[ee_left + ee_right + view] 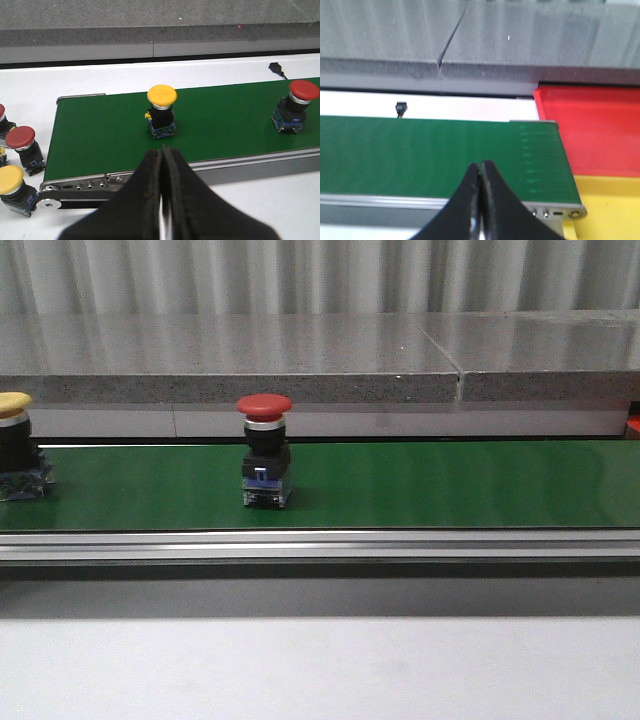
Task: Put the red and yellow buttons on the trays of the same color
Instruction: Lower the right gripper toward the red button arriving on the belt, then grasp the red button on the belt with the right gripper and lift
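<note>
A red button (pixel 265 448) stands upright on the green conveyor belt (pixel 420 485), left of centre; it also shows in the left wrist view (pixel 296 106). A yellow button (pixel 18 445) stands on the belt at the far left edge, also seen in the left wrist view (pixel 161 110). My left gripper (pixel 163 148) is shut and empty, well up and back from the yellow button. My right gripper (pixel 480 164) is shut and empty over the belt's right end. A red tray (pixel 590 130) and a yellow tray (pixel 615 207) lie beyond that end.
Spare buttons, red and yellow, stand on the white table off the belt's left end. A grey stone ledge (pixel 300 360) runs behind the belt. The belt's metal rail (pixel 320 545) runs along the front.
</note>
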`<state>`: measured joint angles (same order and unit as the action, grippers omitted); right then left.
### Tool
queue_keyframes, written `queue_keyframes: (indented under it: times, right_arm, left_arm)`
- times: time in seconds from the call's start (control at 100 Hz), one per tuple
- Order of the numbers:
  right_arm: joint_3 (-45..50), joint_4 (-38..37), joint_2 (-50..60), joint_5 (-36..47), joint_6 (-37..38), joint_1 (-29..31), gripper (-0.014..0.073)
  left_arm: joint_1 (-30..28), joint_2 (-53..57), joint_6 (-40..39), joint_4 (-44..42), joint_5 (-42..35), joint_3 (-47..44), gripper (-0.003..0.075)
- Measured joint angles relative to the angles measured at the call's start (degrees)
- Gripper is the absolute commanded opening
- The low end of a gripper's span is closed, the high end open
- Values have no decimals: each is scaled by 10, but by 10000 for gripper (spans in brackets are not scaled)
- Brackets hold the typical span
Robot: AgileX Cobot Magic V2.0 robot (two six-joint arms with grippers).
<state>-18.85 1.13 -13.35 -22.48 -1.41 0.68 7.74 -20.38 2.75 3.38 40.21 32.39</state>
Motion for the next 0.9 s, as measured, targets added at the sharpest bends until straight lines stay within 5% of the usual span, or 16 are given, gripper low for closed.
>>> queue_keyframes:
  times: [0.53,0.63,0.9]
  right_arm:
    - [-202,0,-249,-117,-1,-93,-72]
    - [-239,0,-293,-142,-2,-115,43]
    - [-348,0,-424,-214,-2,-186,516]
  left_arm:
    - [0,0,0,0,0,0,-21]
    - [0,0,0,0,0,0,-21]
    - [0,0,0,0,0,0,-21]
